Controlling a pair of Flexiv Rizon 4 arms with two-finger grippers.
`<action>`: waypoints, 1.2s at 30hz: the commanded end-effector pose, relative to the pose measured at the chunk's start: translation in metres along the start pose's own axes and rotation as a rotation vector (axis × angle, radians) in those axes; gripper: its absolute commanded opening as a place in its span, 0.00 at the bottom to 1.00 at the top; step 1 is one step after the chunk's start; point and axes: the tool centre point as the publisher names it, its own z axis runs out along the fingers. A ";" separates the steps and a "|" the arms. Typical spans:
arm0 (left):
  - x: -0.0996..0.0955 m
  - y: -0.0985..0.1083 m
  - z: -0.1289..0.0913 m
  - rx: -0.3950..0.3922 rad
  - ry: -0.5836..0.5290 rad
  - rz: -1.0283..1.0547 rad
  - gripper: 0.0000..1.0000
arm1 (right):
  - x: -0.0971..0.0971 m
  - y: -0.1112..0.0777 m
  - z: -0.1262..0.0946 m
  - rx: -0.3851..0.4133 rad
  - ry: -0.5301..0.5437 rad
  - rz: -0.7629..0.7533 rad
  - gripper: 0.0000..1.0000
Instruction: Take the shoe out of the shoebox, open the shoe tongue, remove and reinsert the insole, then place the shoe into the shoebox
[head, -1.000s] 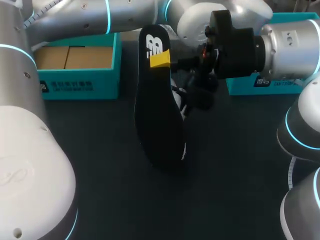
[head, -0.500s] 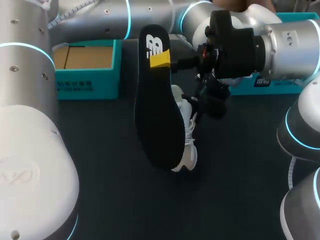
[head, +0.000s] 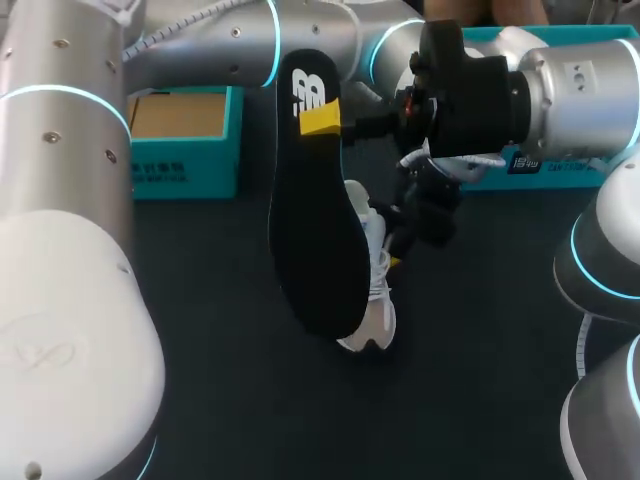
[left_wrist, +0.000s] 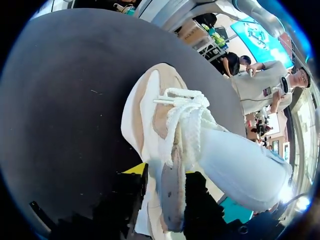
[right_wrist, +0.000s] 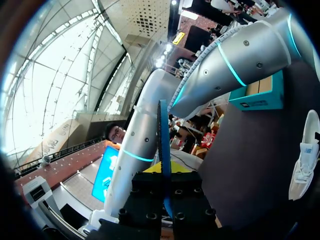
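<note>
My right gripper (head: 322, 118) is shut on the heel end of the black insole (head: 315, 230) and holds it upright above the table. In the right wrist view the insole (right_wrist: 162, 145) shows edge-on between that gripper's (right_wrist: 165, 192) fingers. The white and beige shoe (head: 372, 285) stands on the dark table, partly hidden behind the insole. My left arm comes across the back, and its gripper (head: 405, 245) is down at the shoe's opening. In the left wrist view the shoe (left_wrist: 165, 125) points away, and its side wall lies between the parted fingers of the left gripper (left_wrist: 165, 192).
An open teal shoebox (head: 185, 150) sits at the back left, also seen as the shoebox (right_wrist: 260, 95) in the right wrist view. A second teal box part (head: 540, 165) lies at the back right, behind my right arm.
The left arm has brought the shoe forward and down onto the table, and its fingers have parted. The right gripper and the insole have not moved.
</note>
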 end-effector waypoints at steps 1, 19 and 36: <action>-0.002 0.005 0.001 0.015 -0.013 -0.005 1.00 | 0.000 0.000 0.004 -0.001 -0.003 0.001 0.00; 0.078 0.025 -0.102 0.153 -0.584 0.036 1.00 | 0.000 0.000 0.004 -0.001 -0.003 0.001 0.00; 0.166 0.032 -0.134 0.114 -1.042 0.121 1.00 | -0.022 0.023 -0.031 -0.158 0.001 0.184 0.00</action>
